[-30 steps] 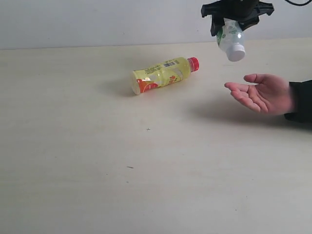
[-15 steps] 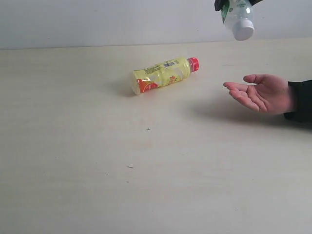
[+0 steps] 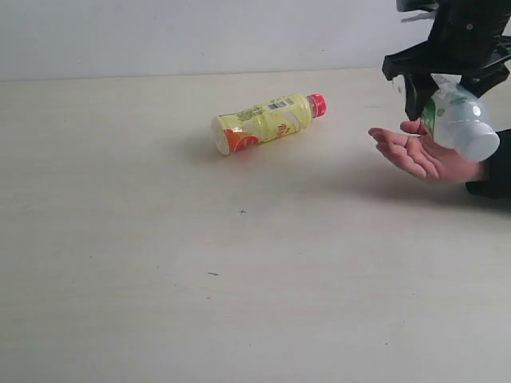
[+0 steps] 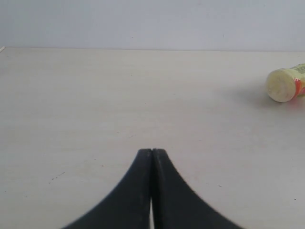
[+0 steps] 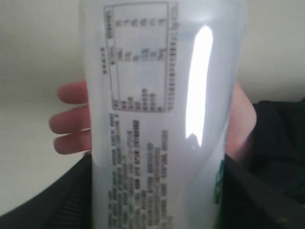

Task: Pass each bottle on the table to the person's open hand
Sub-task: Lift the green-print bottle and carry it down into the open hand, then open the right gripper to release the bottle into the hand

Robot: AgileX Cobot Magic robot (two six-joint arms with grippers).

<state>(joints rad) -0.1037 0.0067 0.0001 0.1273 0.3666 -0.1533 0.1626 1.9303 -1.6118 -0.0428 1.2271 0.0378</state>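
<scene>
A clear white-labelled bottle with a white cap hangs tilted just over the person's open hand at the right; my right gripper is shut on its body. In the right wrist view that bottle fills the frame between the black fingers, with the hand behind it. A yellow bottle with a red cap lies on its side on the table, and its base shows in the left wrist view. My left gripper hovers low over bare table, shut and empty.
The person's black sleeve rests at the right edge of the table. A pale wall runs along the table's far edge.
My right gripper has moved right and toward the exterior camera with the white-labelled bottle, from beyond the hand to just over the palm. The yellow bottle and the hand have stayed put.
</scene>
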